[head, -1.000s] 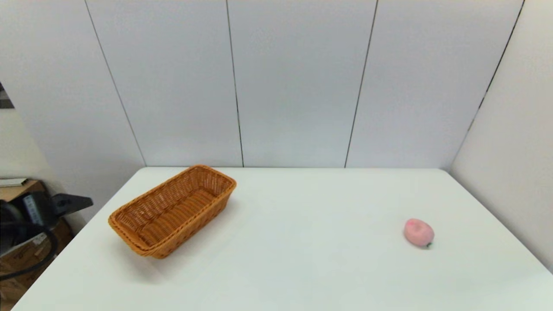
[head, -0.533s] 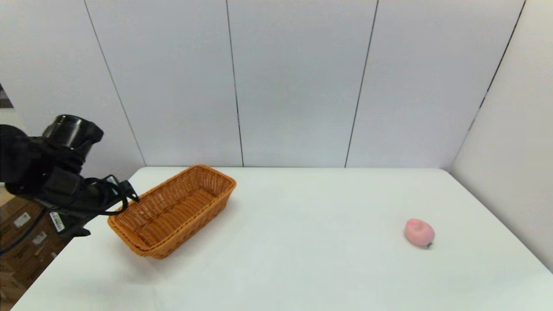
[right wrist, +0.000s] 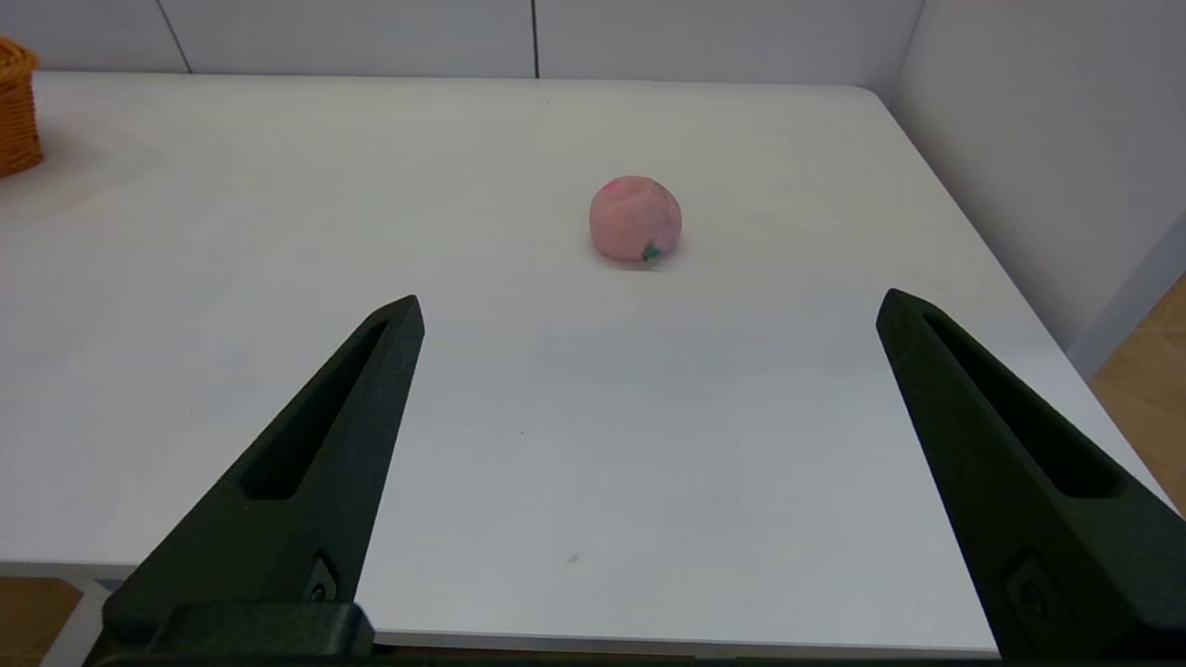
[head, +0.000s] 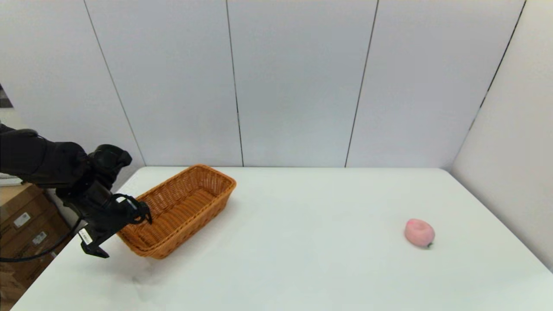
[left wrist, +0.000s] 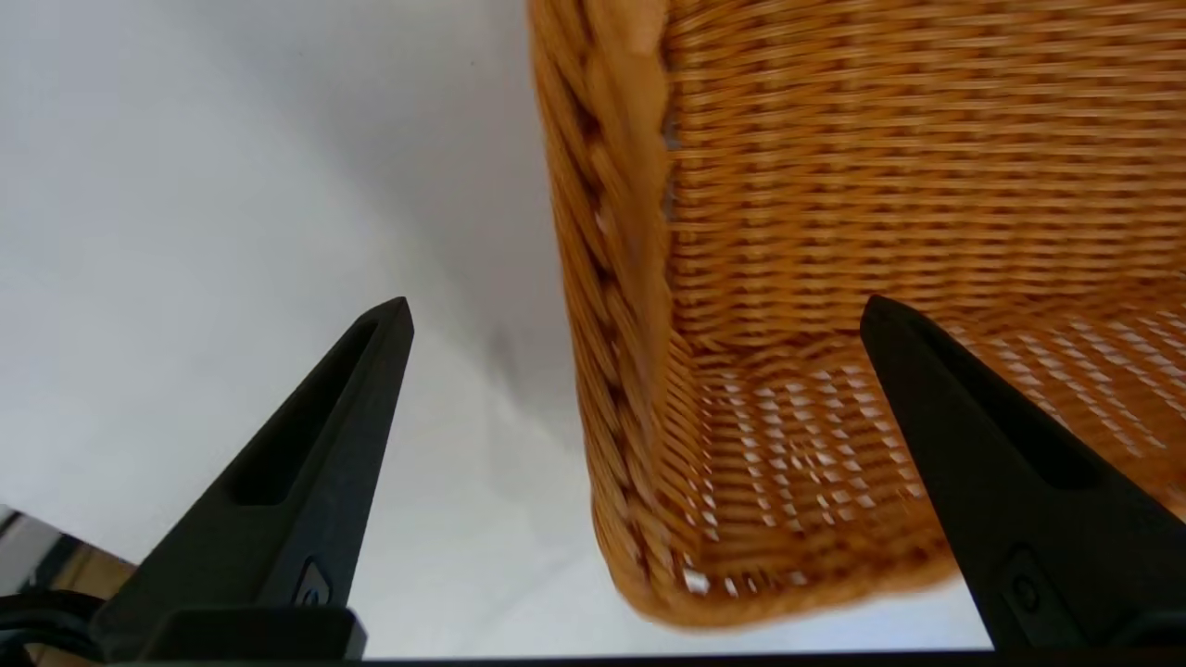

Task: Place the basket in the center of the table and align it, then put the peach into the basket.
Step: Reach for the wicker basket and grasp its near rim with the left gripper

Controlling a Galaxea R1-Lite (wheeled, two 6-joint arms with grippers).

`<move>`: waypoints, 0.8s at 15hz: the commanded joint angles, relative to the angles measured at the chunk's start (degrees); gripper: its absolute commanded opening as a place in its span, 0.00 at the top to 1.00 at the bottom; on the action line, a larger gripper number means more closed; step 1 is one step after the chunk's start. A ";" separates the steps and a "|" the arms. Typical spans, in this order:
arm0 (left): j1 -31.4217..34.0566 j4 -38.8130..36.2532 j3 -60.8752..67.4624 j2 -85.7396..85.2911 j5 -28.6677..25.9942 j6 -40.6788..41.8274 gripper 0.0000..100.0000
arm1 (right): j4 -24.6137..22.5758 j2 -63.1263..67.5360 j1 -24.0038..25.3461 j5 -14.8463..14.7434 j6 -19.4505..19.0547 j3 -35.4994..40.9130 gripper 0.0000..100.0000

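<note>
The orange-brown wicker basket [head: 185, 203] lies at an angle on the back left of the white table [head: 302, 268]. My left gripper [head: 129, 216] is at its near left end. In the left wrist view this gripper [left wrist: 637, 313] is open and straddles the basket's braided rim [left wrist: 602, 278], one finger [left wrist: 306, 463] outside over the table and the other finger [left wrist: 991, 463] inside the basket. The pink peach [head: 419, 233] rests alone on the right side of the table. My right gripper [right wrist: 650, 304] hangs open at the table's near edge, short of the peach [right wrist: 636, 218], and holds nothing.
Grey wall panels close off the back and the right side of the table. Cardboard boxes [head: 26, 224] stand on the floor off the table's left edge. A corner of the basket [right wrist: 17, 111] shows far off in the right wrist view.
My left arm has swung in from beyond the table's left edge and come down onto the basket's near left end. The basket and the peach have not moved.
</note>
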 commanded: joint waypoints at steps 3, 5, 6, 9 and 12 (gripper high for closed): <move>1.55 -1.28 -0.28 7.56 -2.22 -0.37 0.00 | 0.07 -0.01 0.02 0.02 -0.06 -0.01 0.00; 1.64 -1.28 -0.37 7.83 -3.45 -0.37 1.00 | 0.07 -0.01 0.02 0.02 -0.06 -0.01 0.00; 1.64 -1.37 -0.46 7.74 -3.80 -0.37 1.00 | 0.07 -0.01 0.02 0.02 -0.06 -0.01 0.00; 2.43 -1.19 -0.90 7.83 -5.12 -0.45 1.00 | 0.07 -0.01 0.02 0.02 -0.06 -0.01 0.00; 2.43 -1.19 -0.98 7.30 -6.18 -0.54 1.00 | 0.07 -0.01 0.02 0.02 -0.06 -0.01 0.00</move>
